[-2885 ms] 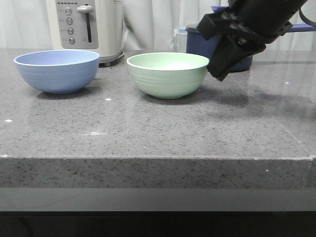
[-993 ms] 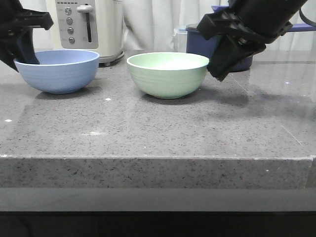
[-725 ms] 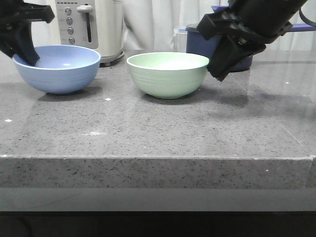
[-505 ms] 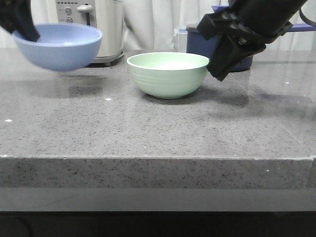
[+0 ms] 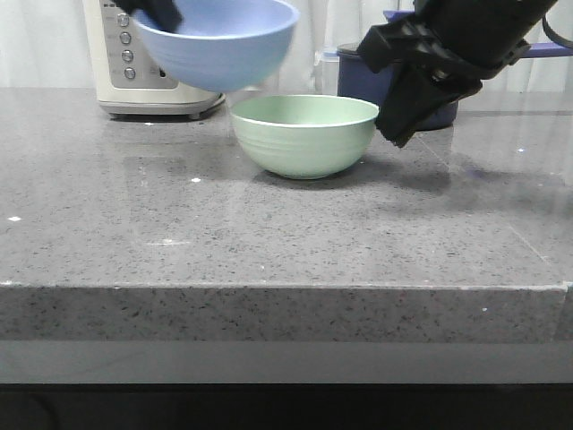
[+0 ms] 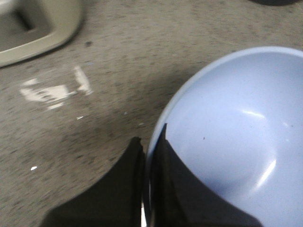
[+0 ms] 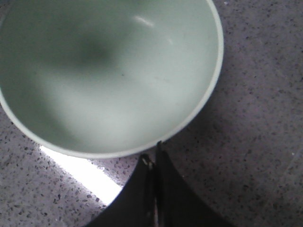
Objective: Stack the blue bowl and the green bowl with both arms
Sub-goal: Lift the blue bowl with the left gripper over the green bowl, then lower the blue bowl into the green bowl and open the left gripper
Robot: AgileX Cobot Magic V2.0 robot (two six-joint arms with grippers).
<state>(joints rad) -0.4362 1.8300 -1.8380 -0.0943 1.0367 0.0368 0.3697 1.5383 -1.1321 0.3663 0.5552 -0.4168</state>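
Observation:
The blue bowl (image 5: 219, 43) hangs in the air, tilted, above and just left of the green bowl (image 5: 304, 134). My left gripper (image 5: 154, 12) is shut on the blue bowl's left rim (image 6: 156, 127), one finger inside and one outside. The green bowl stands upright on the grey counter (image 5: 269, 242). My right gripper (image 5: 394, 134) is shut with nothing in it and hovers beside the green bowl's right side, its tips just outside the rim (image 7: 154, 150). The green bowl (image 7: 109, 71) holds nothing inside.
A cream toaster (image 5: 148, 67) stands at the back left, behind the raised blue bowl. A dark navy saucepan (image 5: 376, 76) sits behind my right arm at the back right. The counter's front edge (image 5: 269, 287) runs across the view.
My left gripper has lifted the blue bowl off the counter and carried it up and to the right, towards the green bowl. The right arm and the green bowl have stayed still.

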